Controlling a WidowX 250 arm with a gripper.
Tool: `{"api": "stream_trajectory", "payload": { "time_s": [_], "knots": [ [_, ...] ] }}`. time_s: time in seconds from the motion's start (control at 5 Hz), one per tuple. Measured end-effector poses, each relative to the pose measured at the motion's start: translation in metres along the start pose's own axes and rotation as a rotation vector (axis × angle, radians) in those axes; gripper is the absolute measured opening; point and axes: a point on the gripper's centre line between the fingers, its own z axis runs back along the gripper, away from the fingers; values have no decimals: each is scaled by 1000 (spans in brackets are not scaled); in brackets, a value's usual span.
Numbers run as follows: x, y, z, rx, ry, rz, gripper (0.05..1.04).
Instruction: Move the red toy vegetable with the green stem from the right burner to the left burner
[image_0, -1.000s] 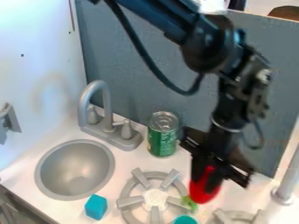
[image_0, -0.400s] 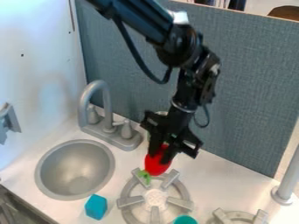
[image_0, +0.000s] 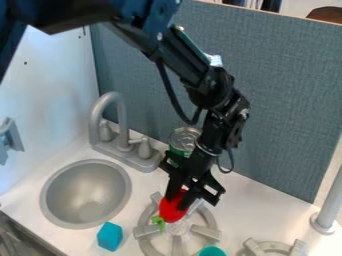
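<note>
the black pincer (image_0: 178, 202) is hanging down and is holding a red toy (image_0: 172, 212), one finger on each side of it. the toy is sitting low between the fingers, and its green leafy tip (image_0: 159, 221) is pointing down and a little to the left. the toy is showing right over the upper part of a grey stove burner (image_0: 204, 232); whether it is touching the burner, the view is not making clear. the arm (image_0: 190, 65) is coming in from the upper left and is slanting down to the pincer.

just behind the pincer, a green can (image_0: 184, 137) with a silver top is standing on the white tabletop (image_0: 247, 205), partly hiding behind the arm. to the left of the pincer and farther back, a grey faucet (image_0: 93, 120) is rising, and a round grey sink (image_0: 44, 200) is lying left of the pincer. a blue block (image_0: 109, 236) is resting to the lower left, near the sink. below the pincer and slightly right, a teal round object (image_0: 212, 251) is showing at the bottom edge. a second burner (image_0: 272, 246) is lying to the lower right, and a grey pole (image_0: 329, 205) is standing well to the right. a grey panel (image_0: 287, 90) is rising behind everything.
</note>
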Motion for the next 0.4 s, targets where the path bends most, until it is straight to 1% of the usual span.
{"api": "stream_trajectory", "payload": {
  "time_s": [0.4],
  "knots": [
    [5, -4, -16, 29, 83, 14, 318]
  ]
}}
